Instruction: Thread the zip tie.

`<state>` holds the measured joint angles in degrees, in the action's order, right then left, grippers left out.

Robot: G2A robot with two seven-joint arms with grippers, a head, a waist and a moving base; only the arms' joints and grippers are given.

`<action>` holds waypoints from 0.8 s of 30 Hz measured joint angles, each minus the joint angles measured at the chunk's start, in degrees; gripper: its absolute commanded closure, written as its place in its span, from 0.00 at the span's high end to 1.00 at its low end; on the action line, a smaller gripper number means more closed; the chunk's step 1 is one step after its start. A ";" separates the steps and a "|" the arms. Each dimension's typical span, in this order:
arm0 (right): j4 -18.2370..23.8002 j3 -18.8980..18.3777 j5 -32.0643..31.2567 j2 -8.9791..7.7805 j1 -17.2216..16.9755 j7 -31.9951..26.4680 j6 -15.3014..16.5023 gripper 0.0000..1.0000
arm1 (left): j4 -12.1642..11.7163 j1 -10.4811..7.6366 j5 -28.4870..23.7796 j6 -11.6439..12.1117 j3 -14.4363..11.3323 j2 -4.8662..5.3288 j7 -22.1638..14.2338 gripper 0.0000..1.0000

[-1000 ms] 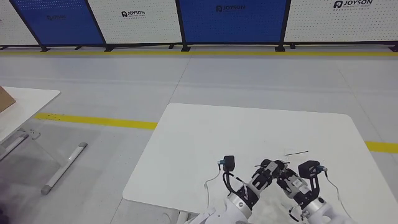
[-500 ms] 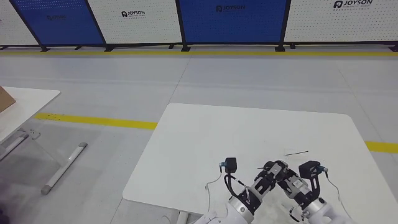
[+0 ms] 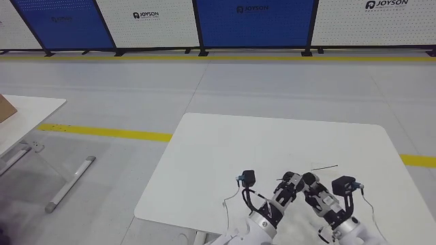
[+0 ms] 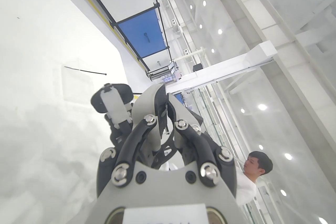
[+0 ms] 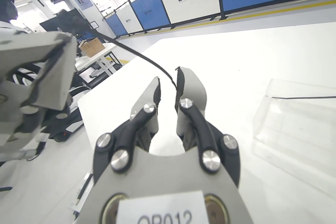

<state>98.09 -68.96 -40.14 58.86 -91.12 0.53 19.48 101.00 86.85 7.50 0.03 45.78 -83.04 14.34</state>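
Note:
Near the white table's (image 3: pixel 272 143) front edge my two grippers stand close together. My left gripper (image 4: pixel 164 101) is shut on a thin black zip tie (image 5: pixel 136 53). The tie curves from it across to my right gripper (image 5: pixel 168 80), and its free end touches the inner face of one of the fingers (image 5: pixel 183 78). The right gripper is open, with a narrow gap between its fingers. From above, the left gripper (image 3: pixel 287 179) and the right gripper (image 3: pixel 308 179) almost touch.
A second black zip tie (image 5: pixel 302 97) lies on a clear plastic tray (image 5: pixel 288 125) just beyond the grippers, also visible from above as the second tie (image 3: pixel 325 167). The table's far half is bare white surface. Blue and white panels stand across the floor.
Both grippers have barely moved, staying close together. The left gripper still holds the zip tie.

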 measured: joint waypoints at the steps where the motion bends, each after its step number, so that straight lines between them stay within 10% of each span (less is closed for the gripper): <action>1: 0.33 -0.47 0.59 -0.13 -0.38 0.80 0.00 1.00 | -0.18 -0.11 -0.53 0.02 0.35 -0.03 0.28 0.00; 15: 6.00 -8.80 13.71 -3.85 -7.85 11.85 0.00 1.00 | -0.30 1.67 -4.01 -0.30 7.67 0.93 0.67 0.00; 24: 7.09 -10.14 17.81 -4.90 -10.16 16.09 0.00 1.00 | -3.21 -0.29 -1.99 -3.32 6.74 0.52 2.30 0.00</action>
<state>105.18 -79.09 -22.32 53.96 -101.28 16.62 19.48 97.79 86.56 5.51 -3.28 52.52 -82.52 16.64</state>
